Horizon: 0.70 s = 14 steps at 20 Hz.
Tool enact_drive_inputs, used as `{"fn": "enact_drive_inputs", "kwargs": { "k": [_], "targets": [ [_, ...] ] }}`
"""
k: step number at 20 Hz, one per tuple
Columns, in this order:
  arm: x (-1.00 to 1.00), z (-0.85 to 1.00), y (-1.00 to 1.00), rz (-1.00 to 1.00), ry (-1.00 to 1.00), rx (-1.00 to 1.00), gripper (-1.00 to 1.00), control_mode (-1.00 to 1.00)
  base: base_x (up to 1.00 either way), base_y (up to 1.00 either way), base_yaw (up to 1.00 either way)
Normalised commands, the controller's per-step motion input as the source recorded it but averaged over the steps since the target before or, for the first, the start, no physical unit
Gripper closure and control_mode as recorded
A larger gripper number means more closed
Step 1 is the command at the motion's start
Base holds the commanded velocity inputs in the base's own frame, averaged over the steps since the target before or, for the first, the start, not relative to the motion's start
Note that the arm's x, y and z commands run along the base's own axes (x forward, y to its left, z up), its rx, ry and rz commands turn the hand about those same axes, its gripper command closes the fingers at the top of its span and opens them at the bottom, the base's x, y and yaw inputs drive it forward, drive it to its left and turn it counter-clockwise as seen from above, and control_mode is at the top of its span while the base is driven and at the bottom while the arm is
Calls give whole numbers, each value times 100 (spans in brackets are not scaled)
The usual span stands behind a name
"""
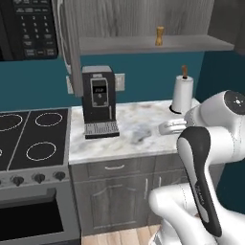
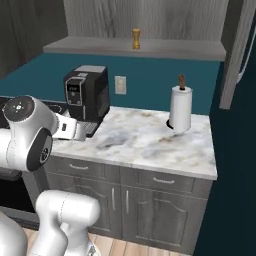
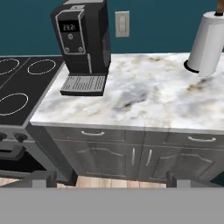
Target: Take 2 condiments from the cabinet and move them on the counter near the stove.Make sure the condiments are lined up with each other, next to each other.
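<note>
One slim tan-orange wooden mill [image 1: 159, 36] stands upright on the grey shelf board [image 1: 143, 45] of the wood-grain wall cabinet [image 1: 143, 16], near its front edge. The claw [image 3: 107, 181] hangs empty with jaws spread wide, low before the white-grey marble tabletop [image 3: 144, 96], well below the mill.

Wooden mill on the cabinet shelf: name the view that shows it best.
The right base view: the wooden mill stands unobstructed and upright on the shelf. The left base view also has it, equally small, beside the open cabinet door.
</note>
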Motion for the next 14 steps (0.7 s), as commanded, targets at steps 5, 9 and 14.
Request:
{"fn": "enact_drive_inputs", "kwargs": {
  "k": [5,9,14],
  "targets": [
    [0,0,0,0,0,0,-100,100,58,-29,0],
    [0,0,0,0,0,0,-100,100,66,-1,0],
    [0,0,0,0,0,0,-100,100,30,-9,0]
  ]
}}
